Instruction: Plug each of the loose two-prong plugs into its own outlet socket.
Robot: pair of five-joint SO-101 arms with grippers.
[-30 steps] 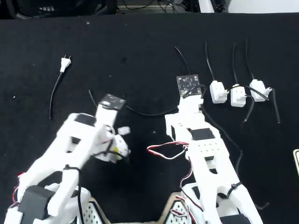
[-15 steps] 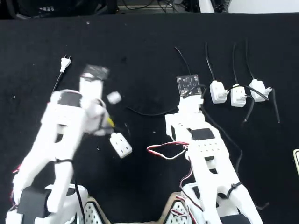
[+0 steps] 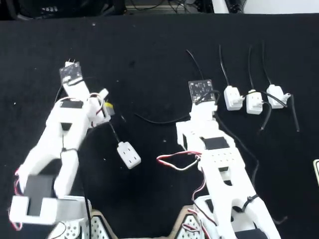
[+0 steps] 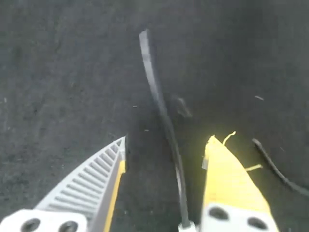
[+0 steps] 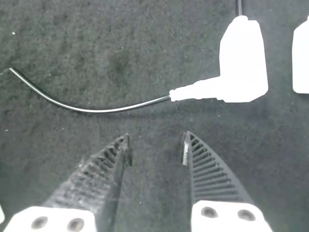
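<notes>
Up at ten o'clock on the counter (image 3: 149,35), fetching the loose plug (image 3: 72,62): left pincer (image 4: 166,142) spread wide above the free socket's cord. Next, likely: clamp the plug body, carry toward the free socket (image 3: 128,154) near seven o'clock.

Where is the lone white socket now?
In the high view the socket lies on the table between the left arm and the right arm, nearer the left.

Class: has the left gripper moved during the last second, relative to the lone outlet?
Yes. The left gripper moved away from the lone outlet, toward the table's far-left area.
</notes>
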